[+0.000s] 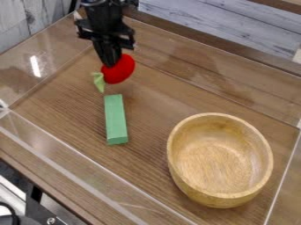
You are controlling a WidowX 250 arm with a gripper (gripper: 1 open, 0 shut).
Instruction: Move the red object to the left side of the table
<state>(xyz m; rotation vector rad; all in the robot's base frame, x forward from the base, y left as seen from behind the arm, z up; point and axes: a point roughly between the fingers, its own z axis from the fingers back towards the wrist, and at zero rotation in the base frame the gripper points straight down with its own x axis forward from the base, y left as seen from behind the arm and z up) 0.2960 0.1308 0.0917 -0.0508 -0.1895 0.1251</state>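
A brown wood-grain table [70, 132] sits between clear acrylic walls [30, 63]. A black gripper [114, 59] has its fingers clamped on a glossy red toy strawberry [120, 70].

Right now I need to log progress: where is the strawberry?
In the camera view, the strawberry hangs upper left of centre, pinched in the jaws just beyond the green block.

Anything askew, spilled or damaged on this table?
Nothing stands out. The gripper is closed on the strawberry, the green block lies flat nearby, and the wooden bowl sits upright, empty and undamaged.
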